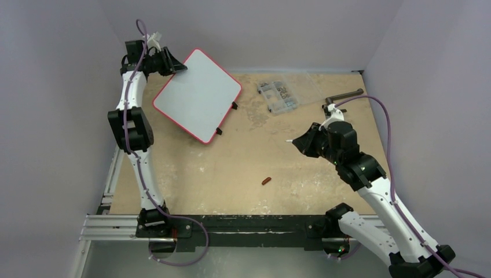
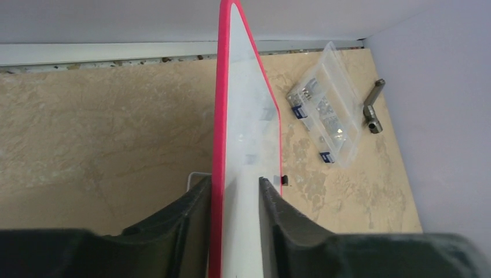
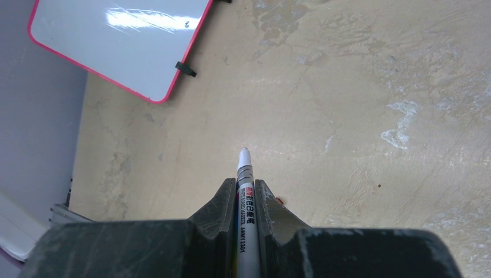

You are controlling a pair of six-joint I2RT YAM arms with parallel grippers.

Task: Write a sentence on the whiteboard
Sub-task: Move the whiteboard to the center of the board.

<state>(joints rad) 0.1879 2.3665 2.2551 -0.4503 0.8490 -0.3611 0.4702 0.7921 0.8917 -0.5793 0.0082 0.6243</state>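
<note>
Right of the whiteboard [image 1: 197, 95], clear parts box [image 1: 278, 96], small hardware [image 1: 282, 90] inside

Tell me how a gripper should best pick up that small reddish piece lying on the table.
Probably from straight above, closing across the narrow middle of the small reddish piece: it lies flat on the table, long and thin, with bare wood on both long sides.

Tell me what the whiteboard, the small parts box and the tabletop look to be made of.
Whiteboard: glossy white coated surface, streaked with light glare; its red rim looks like plastic. Parts box: clear, smooth plastic, with the contents visible through it. Tabletop: matte tan board, probably wood or fibreboard, with worn pale blotches.
</note>
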